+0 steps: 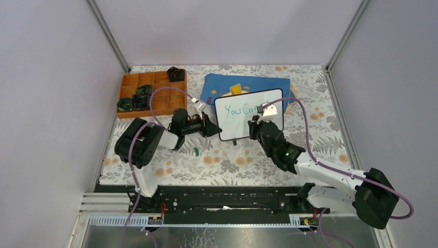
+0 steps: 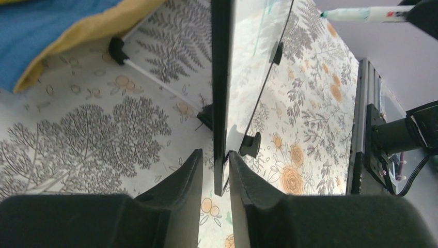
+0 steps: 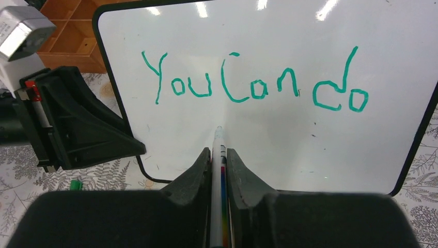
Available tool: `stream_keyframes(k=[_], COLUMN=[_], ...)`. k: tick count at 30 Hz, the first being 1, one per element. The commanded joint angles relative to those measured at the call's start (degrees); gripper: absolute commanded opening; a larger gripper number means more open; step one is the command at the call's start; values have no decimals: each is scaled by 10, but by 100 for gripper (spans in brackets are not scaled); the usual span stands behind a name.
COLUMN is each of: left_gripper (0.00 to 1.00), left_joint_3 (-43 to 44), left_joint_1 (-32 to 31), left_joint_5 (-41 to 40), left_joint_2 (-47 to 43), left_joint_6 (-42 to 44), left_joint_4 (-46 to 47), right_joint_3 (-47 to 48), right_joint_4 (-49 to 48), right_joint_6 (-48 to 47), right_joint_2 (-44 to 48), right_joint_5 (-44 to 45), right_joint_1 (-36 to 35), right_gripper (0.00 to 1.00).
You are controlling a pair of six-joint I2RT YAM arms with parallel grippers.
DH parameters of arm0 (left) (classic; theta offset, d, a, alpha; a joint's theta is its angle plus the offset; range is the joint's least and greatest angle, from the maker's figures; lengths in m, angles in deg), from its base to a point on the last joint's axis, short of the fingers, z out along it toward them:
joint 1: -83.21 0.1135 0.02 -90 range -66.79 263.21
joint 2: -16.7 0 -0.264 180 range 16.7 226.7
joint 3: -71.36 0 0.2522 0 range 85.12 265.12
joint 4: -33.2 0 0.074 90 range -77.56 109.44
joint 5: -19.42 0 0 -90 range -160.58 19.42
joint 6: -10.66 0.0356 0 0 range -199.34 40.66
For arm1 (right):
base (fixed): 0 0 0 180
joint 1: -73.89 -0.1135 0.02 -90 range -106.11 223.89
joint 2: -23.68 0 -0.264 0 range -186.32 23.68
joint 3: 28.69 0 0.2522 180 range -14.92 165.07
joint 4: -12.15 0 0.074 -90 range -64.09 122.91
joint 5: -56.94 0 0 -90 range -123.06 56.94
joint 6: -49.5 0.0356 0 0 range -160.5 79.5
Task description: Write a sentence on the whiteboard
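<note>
The right gripper [image 3: 219, 155] has both fingers pressed tight on a white marker [image 3: 218, 140]. The marker's tip points at the bare lower half of the whiteboard [image 3: 289, 150], but contact cannot be judged. A coloured strip runs down the barrel, its print unreadable. Above the tip, the sentence [image 3: 253, 85] reads "You Can do" in green, on one line.

The left gripper [image 2: 216, 154] is clamped on the board's black-rimmed left edge. In the top view the board sits tilted up at frame centre, its far edge over a blue cloth [image 1: 243, 82]. The right wrist hides the last word there.

An orange tray [image 1: 150, 95] of dark items lies upper left. A green cap [image 1: 196, 151] rests on the floral table cover [image 1: 232, 165] below the left gripper.

The left arm is folded with its forearm reaching right. The right arm stretches diagonally from lower right.
</note>
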Motion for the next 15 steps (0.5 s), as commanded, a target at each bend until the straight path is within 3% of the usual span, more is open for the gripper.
stream_keyframes(k=[1, 9, 15], left_gripper=[33, 34, 33], left_joint_3=[-4, -3, -1], left_joint_1=[-4, -4, -4], left_joint_5=[-19, -19, -27], left_joint_2=[4, 2, 5], left_joint_6=[28, 27, 27], left_joint_4=[-53, -52, -52], right_joint_3=[4, 4, 13], right_joint_4=[-53, -36, 22], right_joint_6=[-6, -11, 54], right_joint_2=[-2, 38, 69], right_joint_5=[-1, 95, 73], right_joint_1=[-6, 2, 88], right_gripper=[0, 0, 0])
